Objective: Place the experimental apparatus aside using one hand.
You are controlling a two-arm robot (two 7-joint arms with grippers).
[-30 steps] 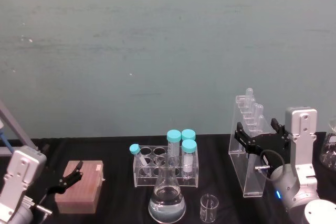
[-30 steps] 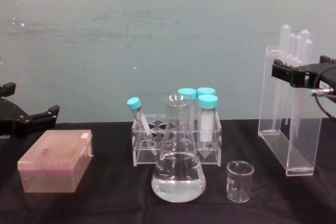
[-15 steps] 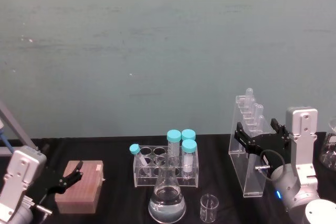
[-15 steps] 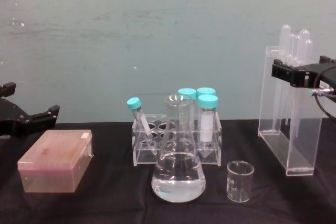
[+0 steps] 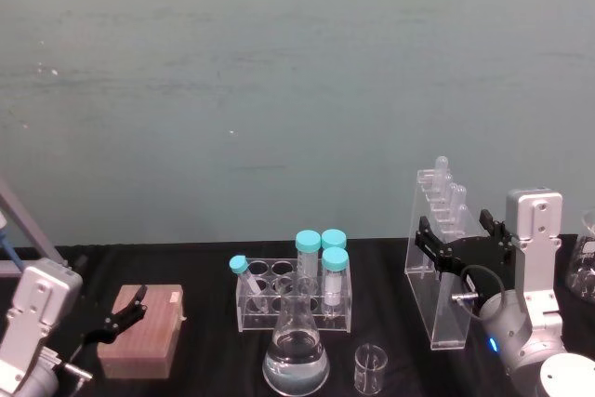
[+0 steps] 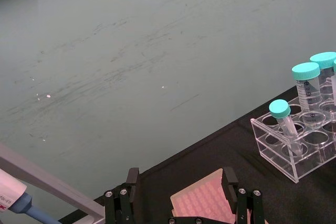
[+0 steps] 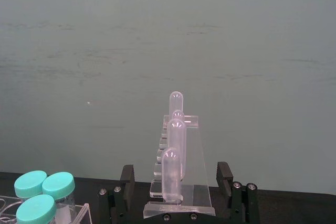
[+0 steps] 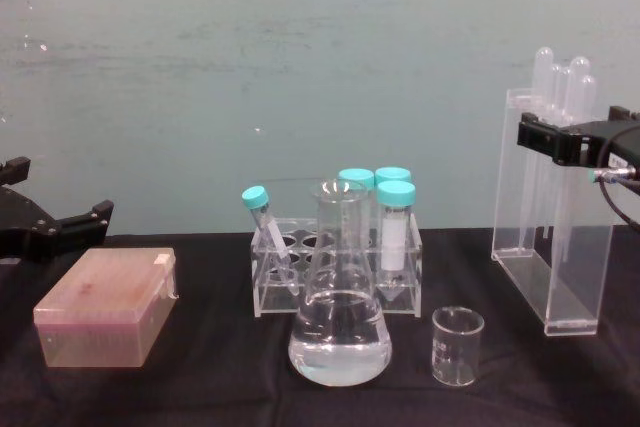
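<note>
The tall acrylic stand [image 5: 444,297] with long tubes rests on the black table at the right. My right gripper [image 5: 457,237] is open and straddles its upper part. In the right wrist view the black fingers [image 7: 126,178] sit on either side of the stand [image 7: 181,205] with small gaps. From the chest the stand [image 8: 550,282] shows behind the right gripper [image 8: 580,132]. A conical flask [image 5: 296,356] with clear liquid and a small beaker [image 5: 370,367] stand at the front centre. My left gripper [image 5: 107,299] hangs open at the left.
A pink box [image 5: 139,332] lies under the left gripper. A clear rack [image 5: 293,299] with teal-capped tubes stands behind the flask [image 8: 340,332] and beaker [image 8: 458,347]. Another glass vessel [image 5: 584,271] sits at the right edge. A grey-green wall backs the table.
</note>
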